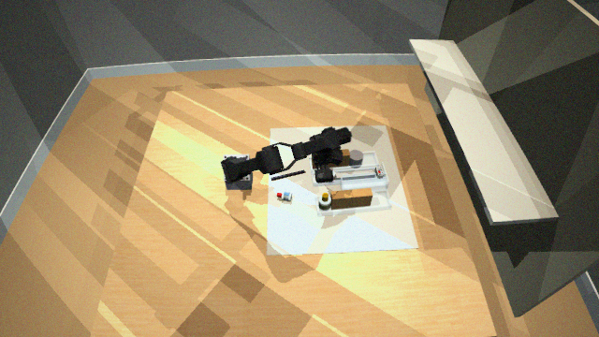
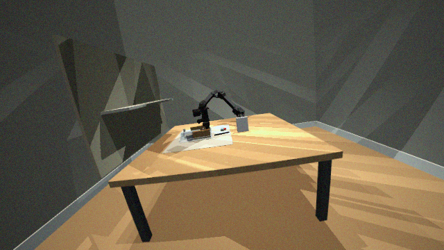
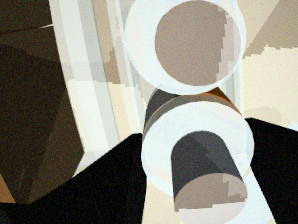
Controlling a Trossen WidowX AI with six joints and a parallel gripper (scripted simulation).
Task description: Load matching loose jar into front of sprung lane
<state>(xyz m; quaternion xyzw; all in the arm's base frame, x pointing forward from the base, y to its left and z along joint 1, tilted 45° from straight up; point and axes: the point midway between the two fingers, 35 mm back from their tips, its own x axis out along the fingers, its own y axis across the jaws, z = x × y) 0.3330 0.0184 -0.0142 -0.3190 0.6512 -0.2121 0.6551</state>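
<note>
A wooden desk (image 1: pixel 365 290) (image 2: pixel 277 149), a thin black stick (image 1: pixel 288 175) (image 2: pixel 221 133) on a flat white mat (image 1: pixel 295 234) (image 2: pixel 218 141), a tiny blue-and-white bottle with a red top (image 1: pixel 286 196) (image 2: pixel 223 129) lying near it, a round pale jar with a yellow top (image 1: pixel 325 202) by a long brown block (image 1: pixel 352 198), a long pale shelf (image 1: pixel 487 126) (image 2: pixel 137 106)
</note>
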